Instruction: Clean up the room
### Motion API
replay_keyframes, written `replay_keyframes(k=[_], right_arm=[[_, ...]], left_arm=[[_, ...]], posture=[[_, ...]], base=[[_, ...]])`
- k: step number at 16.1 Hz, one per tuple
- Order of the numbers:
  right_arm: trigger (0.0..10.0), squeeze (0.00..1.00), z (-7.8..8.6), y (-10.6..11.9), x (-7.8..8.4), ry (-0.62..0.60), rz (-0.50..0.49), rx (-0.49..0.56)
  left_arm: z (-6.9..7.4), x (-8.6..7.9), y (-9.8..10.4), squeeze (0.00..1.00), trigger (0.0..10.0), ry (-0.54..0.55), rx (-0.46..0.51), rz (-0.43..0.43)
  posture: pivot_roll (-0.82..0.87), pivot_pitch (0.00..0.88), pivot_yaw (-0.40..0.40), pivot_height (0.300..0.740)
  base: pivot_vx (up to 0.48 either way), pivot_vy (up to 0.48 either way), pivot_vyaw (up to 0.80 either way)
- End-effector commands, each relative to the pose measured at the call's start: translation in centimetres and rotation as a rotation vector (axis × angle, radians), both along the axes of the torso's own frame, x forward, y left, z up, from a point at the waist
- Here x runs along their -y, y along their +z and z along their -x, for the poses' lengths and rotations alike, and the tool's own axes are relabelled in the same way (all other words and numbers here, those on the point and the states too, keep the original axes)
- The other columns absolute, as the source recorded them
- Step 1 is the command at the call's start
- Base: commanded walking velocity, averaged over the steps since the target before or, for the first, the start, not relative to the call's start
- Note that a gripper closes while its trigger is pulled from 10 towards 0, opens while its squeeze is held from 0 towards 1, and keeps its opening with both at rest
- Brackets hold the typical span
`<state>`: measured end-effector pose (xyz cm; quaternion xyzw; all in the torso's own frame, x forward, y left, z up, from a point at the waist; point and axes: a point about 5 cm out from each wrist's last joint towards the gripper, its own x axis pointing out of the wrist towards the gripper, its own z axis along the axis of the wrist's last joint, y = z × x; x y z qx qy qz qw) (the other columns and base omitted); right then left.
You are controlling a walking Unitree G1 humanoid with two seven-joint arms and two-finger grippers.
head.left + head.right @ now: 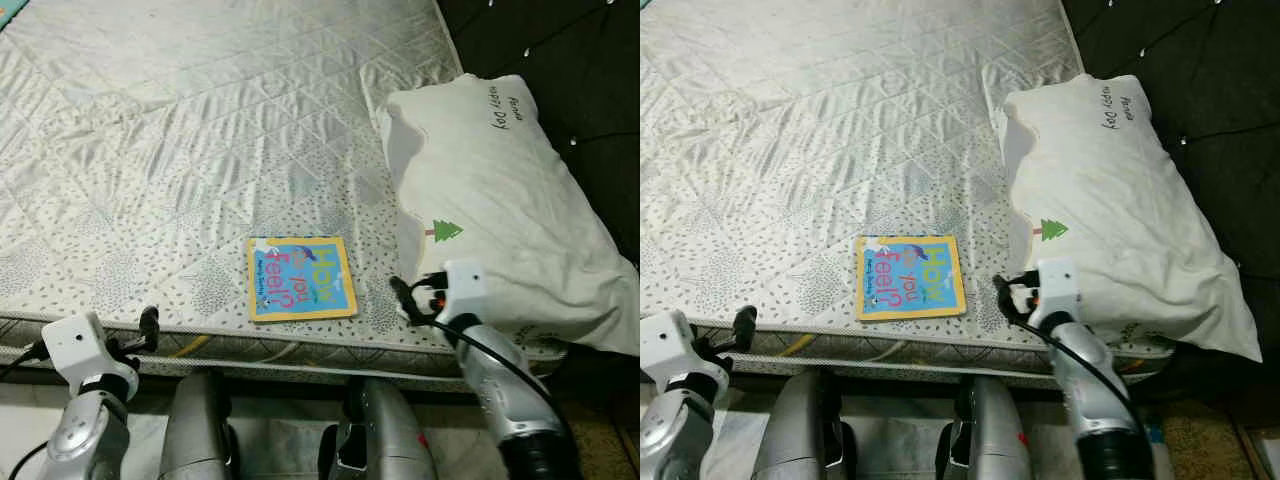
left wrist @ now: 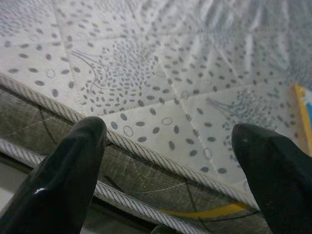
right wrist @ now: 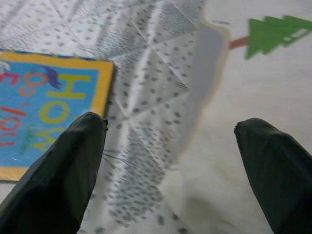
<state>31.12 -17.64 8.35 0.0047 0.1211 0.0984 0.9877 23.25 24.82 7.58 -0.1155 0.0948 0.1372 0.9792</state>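
Quilted mattress [image 1: 180, 130], dark headboard [image 1: 570, 60]

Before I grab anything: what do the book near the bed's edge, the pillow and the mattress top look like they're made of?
Book: probably stiff board with a glossy printed cover; it lies flat, edges crisp. Pillow: soft off-white woven fabric, likely cotton, matte, creased, with a printed green tree. Mattress: quilted fabric with a slight sheen, stitched diamonds and a grey dotted print, corded piping along its edge.

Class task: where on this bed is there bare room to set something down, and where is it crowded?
Free: the wide mattress stretch left of and beyond the book. Crowded: the strip between book and pillow, where the right end effector sits; the left end effector hangs at the front edge.
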Motion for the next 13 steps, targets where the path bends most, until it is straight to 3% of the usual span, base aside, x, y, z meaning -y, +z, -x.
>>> replay_keyframes(k=[1,3,8,10,13], right_arm=[[10.0,0.0,0.6,-0.1,1.6,-0.037,0.018,-0.003],[10.0,0.0,0.9,0.6,2.7,-0.052,0.022,0.017],[10.0,0.0,4.9,0.9,6.9,-0.076,0.137,-0.028],[10.0,0.0,5.9,1.6,7.6,-0.081,0.147,-0.029],[10.0,0.0,6.5,3.6,7.4,-0.069,0.14,0.003]], left_arm=[[-0.4,-0.1,-0.6,0.0,10.0,-0.032,-0.031,0.027],[-1.3,-0.2,-0.9,0.0,10.0,-0.064,-0.052,0.014],[-4.0,0.2,-0.5,0.0,10.0,-0.128,-0.027,0.03],[-5.3,-0.1,-0.2,0.0,10.0,-0.134,-0.019,0.033],[-7.5,-0.2,0.5,0.0,10.0,-0.172,-0.024,0.01]], posture=[[-0.09,0.245,-0.178,0.596],[-0.12,0.257,-0.193,0.596],[-0.22,0.311,-0.239,0.596],[-0.27,0.325,-0.252,0.596],[-0.3,0.335,-0.268,0.596]], base=[[0.0,0.0,0.0],[0.0,0.0,0.0],[0.0,0.0,0.0],[0.0,0.0,0.0],[0.0,0.0,0.0]])
